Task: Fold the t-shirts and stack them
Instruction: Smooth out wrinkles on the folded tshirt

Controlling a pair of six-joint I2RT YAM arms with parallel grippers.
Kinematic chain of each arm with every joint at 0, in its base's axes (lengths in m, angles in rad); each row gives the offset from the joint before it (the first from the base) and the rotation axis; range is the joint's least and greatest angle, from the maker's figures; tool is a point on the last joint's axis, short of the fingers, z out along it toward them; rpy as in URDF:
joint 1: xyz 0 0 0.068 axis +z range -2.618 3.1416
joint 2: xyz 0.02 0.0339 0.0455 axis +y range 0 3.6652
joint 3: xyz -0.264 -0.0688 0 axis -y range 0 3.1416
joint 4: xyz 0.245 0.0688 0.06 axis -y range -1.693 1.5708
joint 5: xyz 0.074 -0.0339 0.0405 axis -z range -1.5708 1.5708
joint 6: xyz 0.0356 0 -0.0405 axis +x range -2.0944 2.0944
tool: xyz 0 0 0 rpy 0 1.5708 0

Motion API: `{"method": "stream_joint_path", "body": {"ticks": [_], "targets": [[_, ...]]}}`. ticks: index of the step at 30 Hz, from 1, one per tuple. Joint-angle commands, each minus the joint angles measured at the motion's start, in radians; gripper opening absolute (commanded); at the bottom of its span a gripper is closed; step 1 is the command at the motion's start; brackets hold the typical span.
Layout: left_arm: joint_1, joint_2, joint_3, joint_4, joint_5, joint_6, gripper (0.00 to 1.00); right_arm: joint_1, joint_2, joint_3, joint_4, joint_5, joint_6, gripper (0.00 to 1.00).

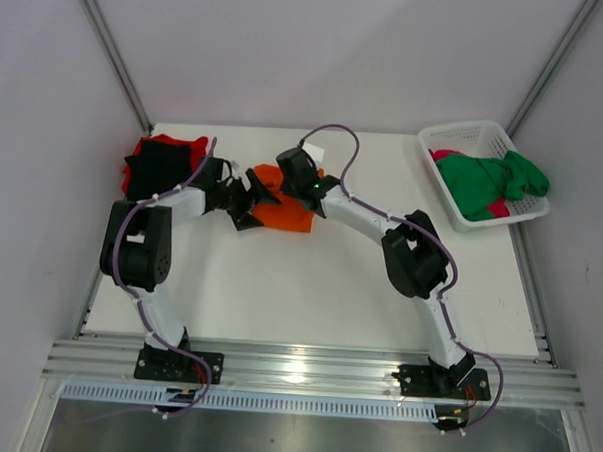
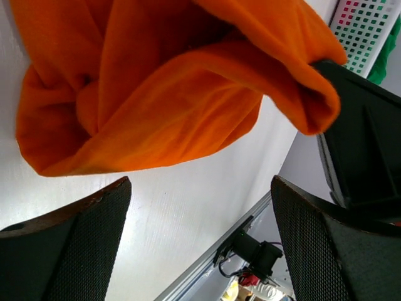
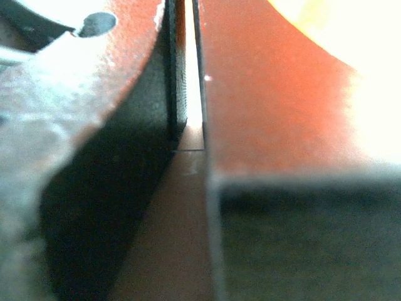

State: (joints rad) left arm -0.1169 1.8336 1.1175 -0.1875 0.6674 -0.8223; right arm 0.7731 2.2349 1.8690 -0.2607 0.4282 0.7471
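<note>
Our right gripper [image 3: 188,119] pinches the bunched orange t-shirt [image 2: 175,94], so our left gripper [image 2: 200,188], spread wide beside it, may catch several layers and spoil the fold.

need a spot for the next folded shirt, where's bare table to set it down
Free: the middle of the table's near half, in front of the orange t-shirt, and the strip between it and the basket. Crowded: back left, around the folded stack.

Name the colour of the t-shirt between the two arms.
The t-shirt is bright orange, clearest in the left wrist view.
</note>
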Motion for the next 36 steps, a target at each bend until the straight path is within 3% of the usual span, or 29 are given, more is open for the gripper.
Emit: {"method": "stream_joint_path", "body": {"ticks": [1,16,20,30,36], "targets": [[-0.012,0.024,-0.012,0.069,0.008,-0.018,0.93,0.006,-0.067,-0.01,0.034,0.012,-0.006,0.0],[-0.018,0.049,0.016,0.141,0.032,-0.029,0.93,0.041,-0.092,-0.017,0.023,0.018,-0.035,0.0],[-0.018,0.078,0.099,0.051,0.011,0.005,0.93,0.046,-0.095,-0.024,0.026,0.02,-0.029,0.0],[-0.018,0.108,0.091,0.091,0.008,-0.015,0.92,0.054,-0.106,-0.036,0.02,0.014,-0.04,0.0],[-0.02,0.148,0.145,-0.009,-0.031,-0.035,0.92,0.055,-0.112,-0.031,0.018,0.011,-0.041,0.0]]}}
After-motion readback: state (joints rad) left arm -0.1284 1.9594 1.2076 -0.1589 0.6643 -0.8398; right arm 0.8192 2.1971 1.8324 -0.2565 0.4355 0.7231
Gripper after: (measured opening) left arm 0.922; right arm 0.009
